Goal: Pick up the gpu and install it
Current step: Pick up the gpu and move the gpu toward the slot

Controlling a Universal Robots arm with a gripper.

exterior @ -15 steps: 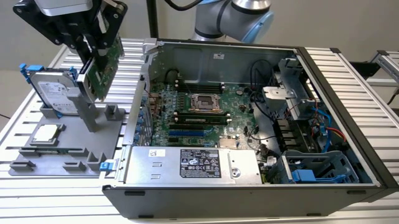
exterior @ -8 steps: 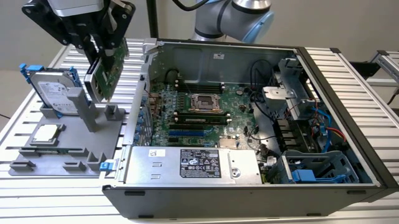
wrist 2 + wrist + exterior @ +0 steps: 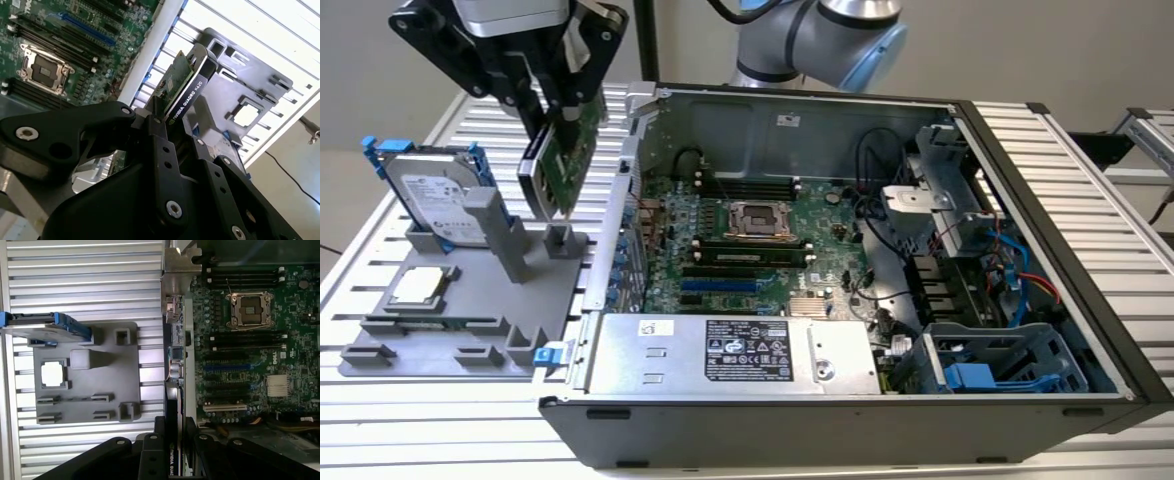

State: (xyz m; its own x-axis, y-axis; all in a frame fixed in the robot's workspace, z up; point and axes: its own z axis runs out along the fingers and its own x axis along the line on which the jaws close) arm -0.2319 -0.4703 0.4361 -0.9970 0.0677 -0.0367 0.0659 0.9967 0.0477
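One gripper (image 3: 558,118) clamps gpu (image 3: 558,172) — aloft; betw. gray tray (image 3: 454,332) & PC case (image 3: 854,440).

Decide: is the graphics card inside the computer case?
No, the gripper holds the graphics card aloft, outside the case.

gpu (image 3: 560,168) top behind tool (image 3: 556,108), arm (image 3: 825,38) cropped

Gpu (image 3: 560,165) seen green on board face, black along edge, white lettering noted. Fingers (image 3: 161,145) black throughout. Motherboard (image 3: 747,240) green, blue slot picked out. Hard drive (image 3: 438,195) silver, framed in blue. Holder (image 3: 540,285) plain grey. Desk (image 3: 1067,140) white, striped by ridges. Case (image 3: 854,440) black-walled.
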